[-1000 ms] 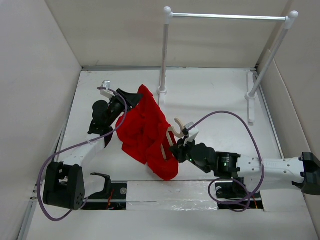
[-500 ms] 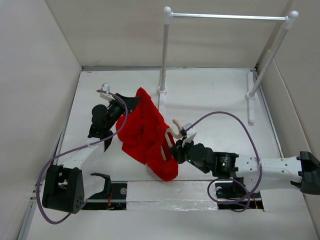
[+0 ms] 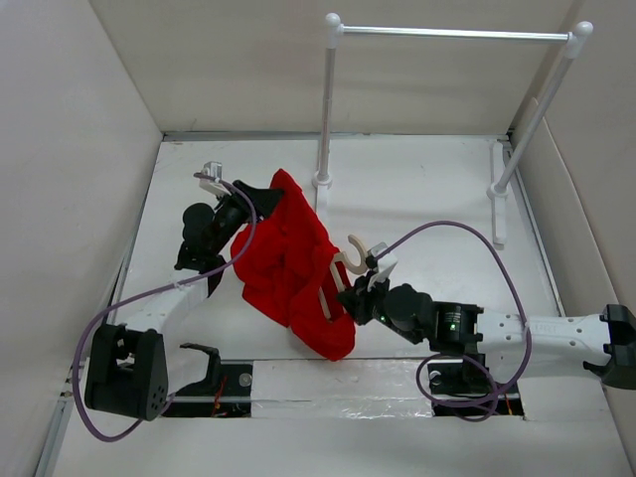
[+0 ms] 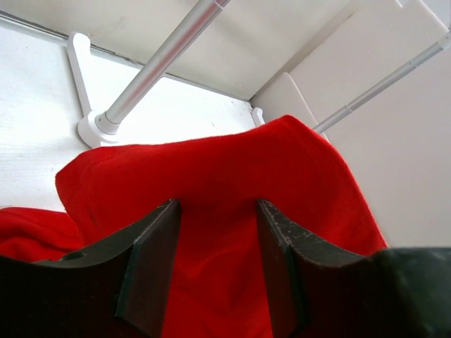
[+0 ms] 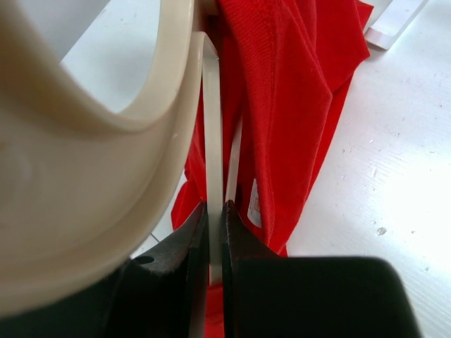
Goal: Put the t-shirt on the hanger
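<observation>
- Top view: the left gripper (image 3: 260, 195) is reaching over the tabletop (image 3: 427, 189). Its jaws are standing partly open at the far, upper part of the shirt (image 3: 288, 253), which is spreading from them in a crumpled red mass toward the right gripper (image 3: 350, 294).
- The right jaws are clamping the hanger (image 3: 351, 256). Its hook is curling just beyond them, and its pale body is lying against the cloth just to their left.
- The rack (image 3: 325, 99) is standing beyond both pairs of jaws, with one post just past the shirt's top.
- Left wrist view: the left jaws are standing partly apart, and the shirt (image 4: 211, 169) is showing through the whole gap, but they are not clamping on it.
- The cloth is rising in a rounded peak just beyond the tips, and more of it is trailing off to their left.
- A rack post (image 4: 162, 63) and its foot are showing beyond the peak.
- Right wrist view: the right jaws are pressing almost together on a thin cream bar of the hanger (image 5: 211, 127), which is running straight out between them.
- The broad curve of the hook is filling the space left of the jaws.
- The shirt (image 5: 296, 84) is hanging just right of the bar and touching it, with a small pale tag (image 5: 254, 204) beside the right fingertip.
</observation>
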Controlling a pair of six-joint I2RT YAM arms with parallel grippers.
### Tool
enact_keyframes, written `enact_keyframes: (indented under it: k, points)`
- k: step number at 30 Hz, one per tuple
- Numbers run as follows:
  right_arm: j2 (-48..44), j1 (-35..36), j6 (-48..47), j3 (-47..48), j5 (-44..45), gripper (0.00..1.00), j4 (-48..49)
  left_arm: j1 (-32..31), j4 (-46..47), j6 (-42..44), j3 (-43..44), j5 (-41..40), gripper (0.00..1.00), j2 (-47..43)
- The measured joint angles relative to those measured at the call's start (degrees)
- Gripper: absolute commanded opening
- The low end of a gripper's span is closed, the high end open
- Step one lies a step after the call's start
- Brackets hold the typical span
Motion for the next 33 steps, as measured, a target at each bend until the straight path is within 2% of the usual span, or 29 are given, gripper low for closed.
enact_keyframes:
  k: [1,5,7,17,33]
  points:
    - [0.0,0.0,0.0,0.0,-0.1,0.00,0.0,0.0,0.2,0.2,0.1,0.1,0.40,0.3]
    - [-0.1,0.0,0.0,0.0,-0.4,0.00,-0.2,0.0,2.3,0.3,0.1,1.1,0.10,2.6]
    - [-0.1,0.0,0.0,0.0,-0.5,0.00,-0.6,0.0,3.6,-0.6,0.2,1.7,0.00,4.0]
    - [-0.8,-0.3,0.0,0.0,-0.4,0.00,-1.1,-0.2,4.1,-1.8,0.3,0.7,0.00,2.9]
    - [-6.8,-0.4,1.3,1.5,-0.3,0.00,-9.1,-1.9,-5.9,-3.4,0.9,-5.5,0.00,-8.0]
